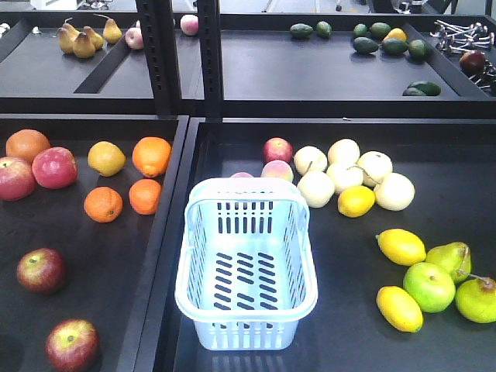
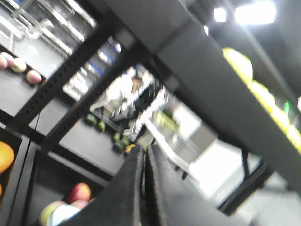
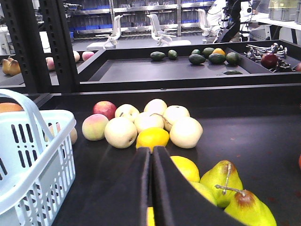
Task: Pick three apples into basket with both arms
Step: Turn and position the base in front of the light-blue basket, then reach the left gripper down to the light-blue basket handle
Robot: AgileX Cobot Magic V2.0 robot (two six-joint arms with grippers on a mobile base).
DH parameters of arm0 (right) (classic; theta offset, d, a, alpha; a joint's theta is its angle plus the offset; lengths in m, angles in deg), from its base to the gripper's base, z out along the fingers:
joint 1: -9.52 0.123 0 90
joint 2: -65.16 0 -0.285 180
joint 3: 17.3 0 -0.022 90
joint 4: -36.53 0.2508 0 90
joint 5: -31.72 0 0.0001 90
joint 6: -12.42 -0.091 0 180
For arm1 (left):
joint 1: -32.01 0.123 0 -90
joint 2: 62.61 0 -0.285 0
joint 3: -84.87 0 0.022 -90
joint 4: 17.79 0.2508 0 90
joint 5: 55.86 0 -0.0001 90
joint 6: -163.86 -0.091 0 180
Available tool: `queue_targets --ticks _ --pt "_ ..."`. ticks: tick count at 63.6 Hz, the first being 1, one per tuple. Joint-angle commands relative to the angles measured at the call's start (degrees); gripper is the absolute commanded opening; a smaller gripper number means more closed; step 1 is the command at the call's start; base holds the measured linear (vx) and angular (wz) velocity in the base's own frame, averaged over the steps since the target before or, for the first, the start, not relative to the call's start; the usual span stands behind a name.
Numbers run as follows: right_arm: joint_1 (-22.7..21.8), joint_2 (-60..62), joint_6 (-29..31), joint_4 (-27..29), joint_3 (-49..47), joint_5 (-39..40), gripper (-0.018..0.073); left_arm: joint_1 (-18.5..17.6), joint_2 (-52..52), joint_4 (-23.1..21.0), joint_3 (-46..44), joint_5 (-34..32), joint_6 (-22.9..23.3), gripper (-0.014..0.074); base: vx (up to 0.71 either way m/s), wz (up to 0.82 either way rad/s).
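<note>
The light-blue plastic basket (image 1: 183, 280) stands empty in the middle, at the left of the right tray. Two red apples (image 1: 41, 269) (image 1: 71, 345) lie at the front of the left tray, and two more (image 1: 54, 167) lie at its back left. Another red apple (image 1: 277, 149) lies behind the basket, and a green apple (image 1: 428, 286) lies at the right. Neither gripper shows in the front view. My left gripper (image 2: 144, 149) is shut and empty, tilted up toward the shelves. My right gripper (image 3: 151, 149) is shut and empty, low over the lemons (image 3: 152, 137).
Oranges (image 1: 151, 156) and a lemon lie in the left tray. Pale pears (image 1: 316, 188), lemons (image 1: 401, 246) and green pears (image 1: 477, 299) lie right of the basket. A black shelf post (image 1: 209, 54) stands behind. The upper shelf holds pears, avocados and metal parts.
</note>
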Motion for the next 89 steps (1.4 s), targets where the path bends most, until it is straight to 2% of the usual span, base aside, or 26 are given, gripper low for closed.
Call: queue_targets --ticks 1,9,18,27,37,51,57,70,82,89 --pt "-0.3 0.7 0.0 -0.2 0.7 4.4 -0.0001 -2.9 5.8 -4.7 -4.5 -0.8 -10.8 -0.0006 0.0 0.0" --pt "-0.3 0.7 0.0 -0.2 0.7 4.4 -0.0001 -5.7 13.1 -10.8 -8.6 3.1 -24.0 -0.0006 0.0 0.0" --pt "-0.3 0.7 0.0 -0.2 0.7 4.4 -0.0001 -6.7 21.0 -16.0 -13.2 8.0 -40.2 -0.0004 0.0 0.0" --pt "-0.3 0.7 0.0 -0.2 0.7 4.4 -0.0001 -6.7 28.2 -18.1 -17.5 10.9 -52.9 0.0019 0.0 0.0" --pt "-0.3 0.7 0.0 -0.2 0.7 4.4 -0.0001 -6.7 37.5 -19.3 -22.5 15.3 -64.8 0.0146 0.0 0.0" --pt "-0.3 0.7 0.0 -0.2 0.7 4.4 -0.0001 -6.9 53.2 -19.3 -32.6 22.0 -73.9 0.0454 0.0 0.0" --pt "-0.3 0.7 0.0 -0.2 0.7 4.4 -0.0001 -8.2 60.8 -18.8 -37.5 23.9 -76.7 0.0536 0.0 0.0" --pt "-0.3 0.7 0.0 -0.2 0.7 4.4 -0.0001 -12.9 73.2 -16.6 -47.0 28.3 -82.8 0.0556 0.0 0.0" --pt "-0.3 0.7 0.0 -0.2 0.7 4.4 -0.0001 -15.1 80.0 -9.2 -51.6 28.1 -83.6 0.0556 0.0 0.0" --pt "-0.3 0.7 0.0 -0.2 0.7 4.4 -0.0001 -15.3 82.1 -8.0 -52.8 27.3 -83.6 0.0556 0.0 0.0"
